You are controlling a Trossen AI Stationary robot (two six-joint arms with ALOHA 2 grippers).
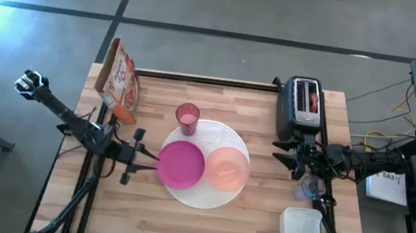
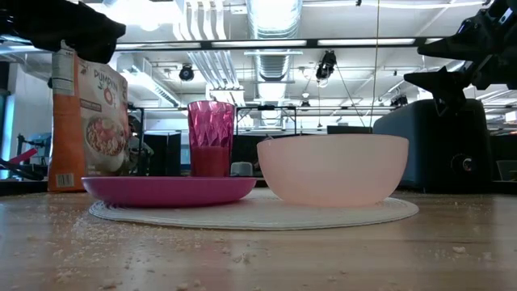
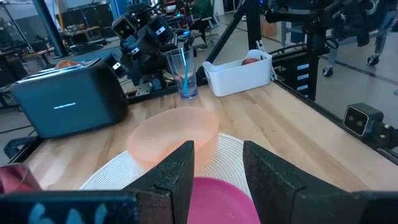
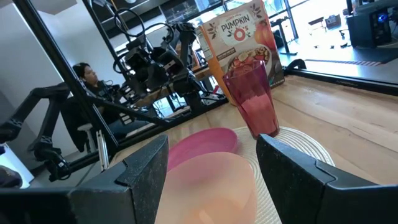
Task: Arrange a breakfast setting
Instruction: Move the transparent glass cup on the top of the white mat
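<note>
Magenta bowl [image 1: 181, 164] (rigid, light, slippery) is resting on the white placemat [image 1: 206, 200]; left gripper [image 1: 149, 158], fingers parted, is approaching its rim.

We are seeing the large round white placemat [image 1: 200, 196] lying mid-table, carrying the magenta bowl [image 1: 181, 164] left and the peach bowl [image 1: 228, 168] right. The pink translucent tumbler [image 1: 186, 118] is standing upright at its far edge. The clear cup [image 3: 182, 73] is holding the teal-handled spoon [image 3: 186, 79].

The cereal box [image 4: 239, 37] reads "PUMPKIN O's" on its front; nothing else is legible.
</note>
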